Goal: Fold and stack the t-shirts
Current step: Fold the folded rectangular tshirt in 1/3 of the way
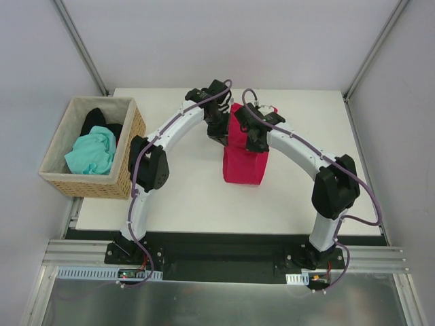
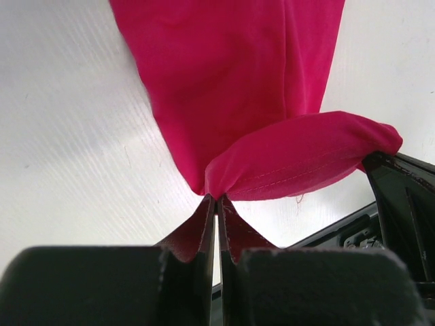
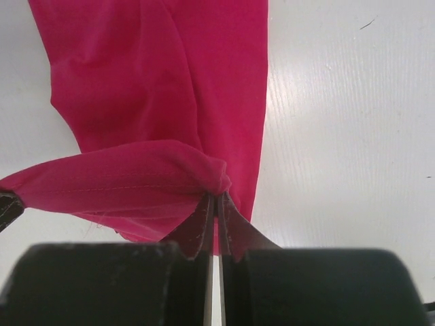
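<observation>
The left claw (image 2: 216, 198) is pressed together on one end of a hem of the crimson t-shirt (image 2: 231, 81). The right claw (image 3: 217, 197) pinches the other end of the same hem, so the folded band of cloth runs between the two. From there the shirt spreads away as a narrow strip over the middle of the white counter (image 1: 197, 197) — a plain matte top ringed by pale walls and metal frame posts. At the counter's left edge stands a wicker basket (image 1: 128, 173). Inside it a mint-green t-shirt (image 1: 92, 155) lies crumpled at the near side, with a black t-shirt (image 1: 95, 121) behind it.
</observation>
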